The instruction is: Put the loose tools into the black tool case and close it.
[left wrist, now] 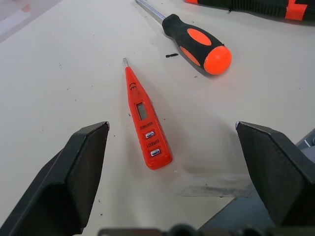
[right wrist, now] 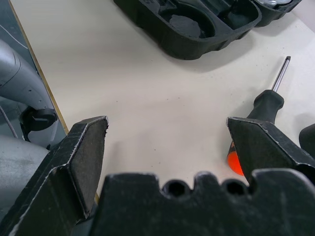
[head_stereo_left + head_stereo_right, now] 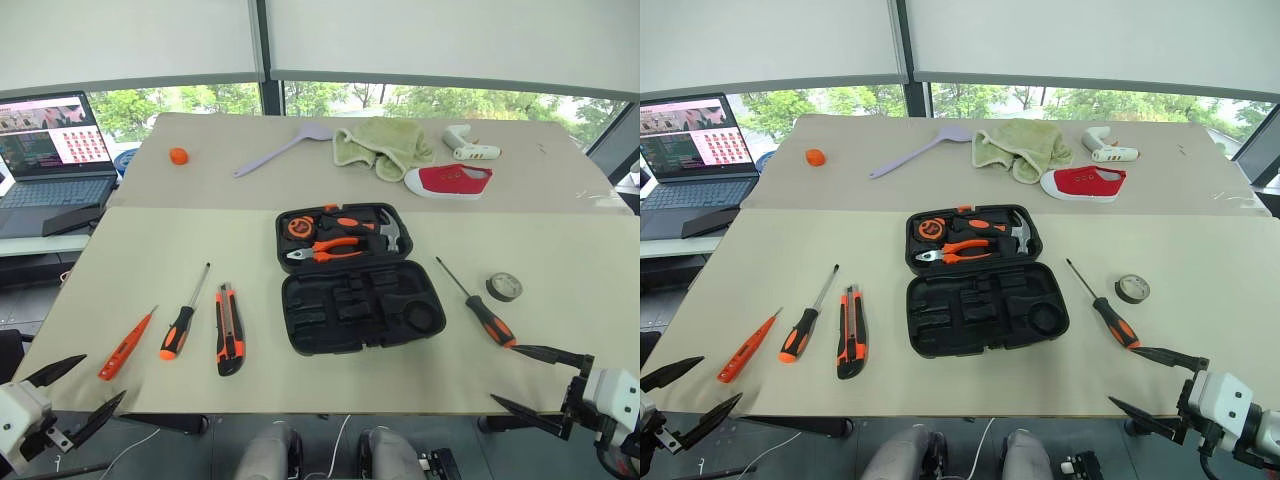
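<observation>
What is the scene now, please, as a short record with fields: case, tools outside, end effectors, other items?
case: black case open, table centre; pliers and hammer in far half, near half empty
left of case: slim orange voltage tester, screwdriver, knife
right of case: second screwdriver, tape roll
left end effector: open, empty, at near table edge, by the slim orange voltage tester
right end effector: open, empty, by the second screwdriver's handle
far side: spatula, towel, red shoe, laptop
</observation>
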You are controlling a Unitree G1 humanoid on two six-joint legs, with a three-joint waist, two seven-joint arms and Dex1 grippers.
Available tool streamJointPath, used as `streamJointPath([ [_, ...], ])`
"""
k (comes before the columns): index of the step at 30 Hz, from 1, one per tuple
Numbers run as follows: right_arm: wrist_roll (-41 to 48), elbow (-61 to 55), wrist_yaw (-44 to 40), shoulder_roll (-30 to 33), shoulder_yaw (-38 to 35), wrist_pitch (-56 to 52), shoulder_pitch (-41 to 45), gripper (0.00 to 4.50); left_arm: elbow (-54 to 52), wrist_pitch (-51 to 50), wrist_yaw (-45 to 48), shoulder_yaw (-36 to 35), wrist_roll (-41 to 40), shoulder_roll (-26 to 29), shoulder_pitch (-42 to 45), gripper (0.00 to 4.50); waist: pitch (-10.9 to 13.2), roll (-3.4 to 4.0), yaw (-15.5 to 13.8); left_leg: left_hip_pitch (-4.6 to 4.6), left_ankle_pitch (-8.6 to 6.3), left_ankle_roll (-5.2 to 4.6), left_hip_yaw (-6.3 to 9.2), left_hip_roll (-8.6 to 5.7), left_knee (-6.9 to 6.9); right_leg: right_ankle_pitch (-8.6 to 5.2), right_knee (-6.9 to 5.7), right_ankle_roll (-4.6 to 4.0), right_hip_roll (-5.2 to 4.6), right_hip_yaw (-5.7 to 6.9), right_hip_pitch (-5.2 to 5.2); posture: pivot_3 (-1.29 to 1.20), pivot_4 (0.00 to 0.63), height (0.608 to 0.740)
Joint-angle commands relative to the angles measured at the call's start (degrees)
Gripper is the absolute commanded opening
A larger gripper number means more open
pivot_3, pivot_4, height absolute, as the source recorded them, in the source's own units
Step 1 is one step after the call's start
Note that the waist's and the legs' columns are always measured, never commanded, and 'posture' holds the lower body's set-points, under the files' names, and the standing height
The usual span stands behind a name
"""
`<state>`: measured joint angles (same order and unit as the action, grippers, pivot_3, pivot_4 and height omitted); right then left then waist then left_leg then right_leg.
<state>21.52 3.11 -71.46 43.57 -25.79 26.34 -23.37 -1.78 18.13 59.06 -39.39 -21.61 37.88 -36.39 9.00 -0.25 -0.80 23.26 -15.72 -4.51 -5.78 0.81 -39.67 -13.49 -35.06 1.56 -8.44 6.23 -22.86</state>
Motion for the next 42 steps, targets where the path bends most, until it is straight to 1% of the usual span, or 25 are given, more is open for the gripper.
streamJointPath([
  [1,5.7,-4.1,-0.9,-0.6,2.0,-2.1,2.0,4.50,-3.6,-8.6,-1.4,-2.7,-8.7,0.2,-1.4,4.41,0.0,0.00,0.0,0.00,0.00,0.00,0.00,0.00,0.00,0.00,0.00,0.00,0.00,0.00,0.00,0.00,0.150,0.740],
  [3,13.2,-10.7,-1.1,-1.8,6.9,-10.3,5.6,4.50,-6.6,-20.1,-4.5,-6.6,-18.3,-0.4,-3.6,4.41,0.0,-0.20,0.5,0.00,0.00,0.00,0.02,0.06,0.00,0.02,-0.04,-0.02,0.02,-0.04,-0.01,0.00,0.150,0.740],
  [4,16.0,-13.2,-0.5,-2.2,8.3,-13.8,7.4,4.50,-7.7,-22.9,-5.7,-8.1,-20.5,-1.3,-5.0,4.41,0.1,-0.28,1.0,0.00,0.02,0.03,0.01,0.17,0.00,0.04,-0.07,-0.04,0.08,-0.09,-0.08,0.00,0.150,0.740],
  [7,19.4,-17.2,2.2,-3.1,9.7,-18.9,11.4,4.50,-7.8,-24.8,-8.3,-11.2,-20.4,-4.1,-7.7,4.41,0.1,-0.12,1.5,0.00,0.04,0.06,-0.01,0.22,0.02,0.03,-0.11,-0.01,0.10,-0.26,-0.19,0.00,0.150,0.740],
  [10,20.6,-21.6,2.9,-4.8,12.2,-20.5,14.7,4.50,-3.3,-28.3,-9.3,-13.7,-19.6,-6.0,-12.2,4.41,0.1,-0.20,1.1,0.01,-0.03,0.00,-0.08,0.10,0.03,0.11,-0.08,-0.16,0.08,-0.23,-0.23,0.00,0.150,0.740],
  [12,20.0,-22.8,2.4,-5.7,13.5,-20.4,15.9,4.50,-2.8,-32.2,-8.5,-14.3,-20.5,-5.7,-15.0,4.41,0.1,-0.36,0.8,0.02,-0.13,0.01,-0.11,0.11,0.03,0.06,-0.08,-0.19,0.12,-0.20,-0.25,0.00,0.150,0.740],
  [14,19.3,-23.1,2.6,-6.3,13.9,-20.2,17.0,4.50,-3.6,-34.6,-8.4,-15.4,-21.8,-4.7,-15.5,4.41,0.1,-0.50,0.2,0.03,-0.19,-0.01,-0.14,0.11,0.00,0.03,-0.06,-0.18,0.13,-0.17,-0.26,0.00,0.150,0.740],
  [16,18.9,-22.9,2.7,-6.6,14.2,-20.2,17.8,4.50,-5.9,-37.9,-7.8,-15.7,-23.4,-2.6,-15.2,4.41,0.1,-0.51,-0.7,0.11,-0.24,-0.03,-0.13,0.06,-0.09,0.01,-0.05,-0.18,0.07,-0.13,-0.26,0.00,0.150,0.740],
  [18,18.5,-22.7,2.7,-6.8,14.5,-20.3,18.3,4.50,-9.3,-42.5,-8.0,-15.7,-26.0,0.3,-13.8,4.41,0.1,-0.51,-1.5,0.13,-0.23,-0.02,-0.13,0.04,-0.13,-0.11,-0.05,-0.41,0.03,-0.16,-0.26,0.00,0.150,0.740],
  [20,17.9,-22.1,2.7,-7.1,14.9,-20.2,19.0,4.50,-12.1,-47.2,-10.1,-14.7,-26.9,4.2,-11.1,4.41,0.1,-0.51,-1.7,0.12,-0.21,0.00,-0.13,0.04,-0.14,-0.08,-0.05,-0.44,0.02,-0.19,-0.24,0.00,0.150,0.740],
  [22,17.2,-21.1,2.7,-7.5,15.2,-19.9,19.6,4.50,-14.3,-52.3,-13.5,-12.4,-27.3,8.4,-6.5,4.41,0.1,-0.57,-1.7,0.10,-0.17,0.06,-0.13,0.05,-0.13,-0.03,-0.10,-0.47,0.06,-0.21,-0.25,0.00,0.150,0.740],
  [25,16.2,-20.2,2.7,-8.0,15.2,-19.0,19.7,4.50,-16.0,-59.1,-17.2,-8.0,-26.2,13.4,-0.7,4.41,0.1,-0.58,-1.2,0.02,-0.05,0.24,-0.24,0.05,-0.12,0.23,-0.16,-0.13,0.18,-0.21,-0.26,0.00,0.150,0.740],
  [26,16.0,-20.1,2.7,-8.2,15.2,-18.9,19.7,4.50,-16.1,-60.9,-17.9,-6.6,-25.6,14.7,0.9,4.41,0.1,-0.56,-1.0,-0.04,0.12,0.52,-0.42,0.05,-0.07,0.25,-0.18,-0.10,0.31,-0.21,-0.27,0.00,0.150,0.740],
  [27,15.8,-20.0,2.7,-8.3,15.1,-18.7,19.6,4.50,-16.4,-60.5,-17.9,-4.8,-23.6,16.1,2.3,4.41,0.1,-0.57,-0.6,-0.05,0.12,0.53,-0.50,0.04,-0.06,0.25,-0.21,-0.09,0.47,-0.25,-0.29,0.00,0.150,0.740],
  [30,15.1,-20.0,3.0,-8.7,14.1,-18.2,18.4,4.50,-17.9,-64.1,-18.2,0.4,-25.1,19.6,10.7,4.41,0.1,-0.58,0.1,0.00,0.14,0.52,-0.77,0.05,-0.05,0.23,-0.53,-0.07,0.71,-0.54,-0.30,0.00,0.150,0.740],
  [34,14.8,-19.8,2.8,-8.7,13.3,-17.5,17.1,4.50,-19.1,-69.9,-20.8,6.4,-24.8,20.7,18.0,4.41,0.1,-0.56,0.2,-0.07,0.17,0.65,-0.79,0.10,-0.05,0.15,-0.71,-0.15,0.83,-0.61,-0.35,0.00,0.150,0.740],
  [38,14.5,-19.7,2.9,-8.6,12.8,-16.9,16.2,4.50,-20.1,-75.0,-24.6,10.8,-26.1,18.6,24.1,4.41,0.1,-0.51,0.3,-0.17,0.18,0.74,-0.86,0.17,-0.02,0.13,-0.82,-0.18,0.88,-0.74,-0.38,0.00,0.150,0.740],
  [41,14.4,-20.0,3.3,-8.7,12.5,-16.9,15.7,4.50,-21.1,-77.6,-26.6,14.2,-24.3,18.0,25.1,4.41,0.1,-0.50,0.3,-0.20,0.19,0.77,-0.86,0.16,-0.03,0.13,-0.85,-0.18,0.88,-0.76,-0.37,0.00,0.150,0.740],
  [42,14.3,-20.1,3.5,-8.7,12.3,-16.9,15.5,4.50,-21.5,-78.0,-27.2,14.8,-23.5,18.0,25.0,4.17,0.1,-0.50,0.3,-0.20,0.19,0.77,-0.87,0.16,-0.03,0.13,-0.85,-0.18,0.87,-0.78,-0.37,0.00,0.150,0.740],
])
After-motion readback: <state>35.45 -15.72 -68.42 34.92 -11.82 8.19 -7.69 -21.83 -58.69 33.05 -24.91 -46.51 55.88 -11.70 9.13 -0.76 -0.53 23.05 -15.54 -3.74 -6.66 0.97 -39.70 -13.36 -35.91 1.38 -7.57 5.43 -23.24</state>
